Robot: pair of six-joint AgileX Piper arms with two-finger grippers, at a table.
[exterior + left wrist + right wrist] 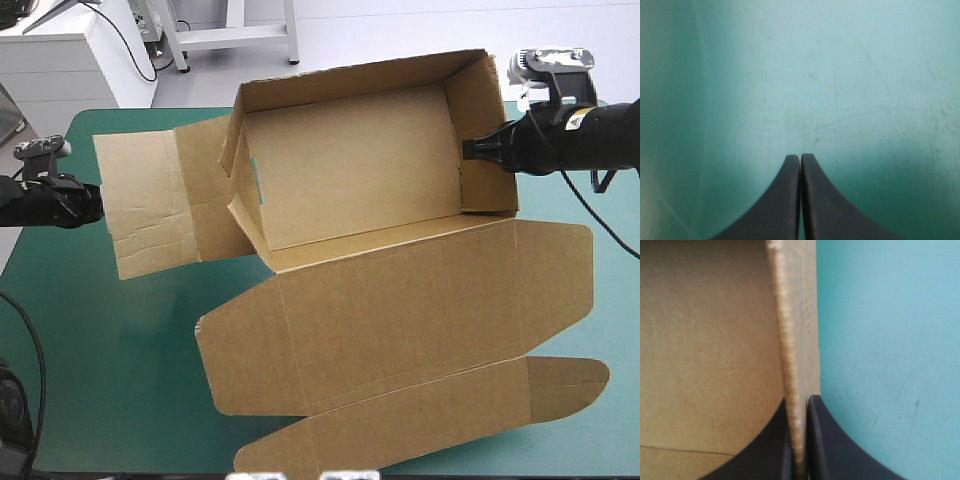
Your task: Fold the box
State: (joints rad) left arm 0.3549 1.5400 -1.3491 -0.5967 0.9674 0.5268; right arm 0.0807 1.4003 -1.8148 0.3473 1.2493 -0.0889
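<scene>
Your right gripper is pinched tight on the box, with its right wall between the fingers and the tray floor just beside. Your left gripper is closed on nothing (only teal-green cover ahead). The step looks like wall-raising. The left flap, just beside the left gripper, lies flat and likely needs lifting and tucking next.
</scene>
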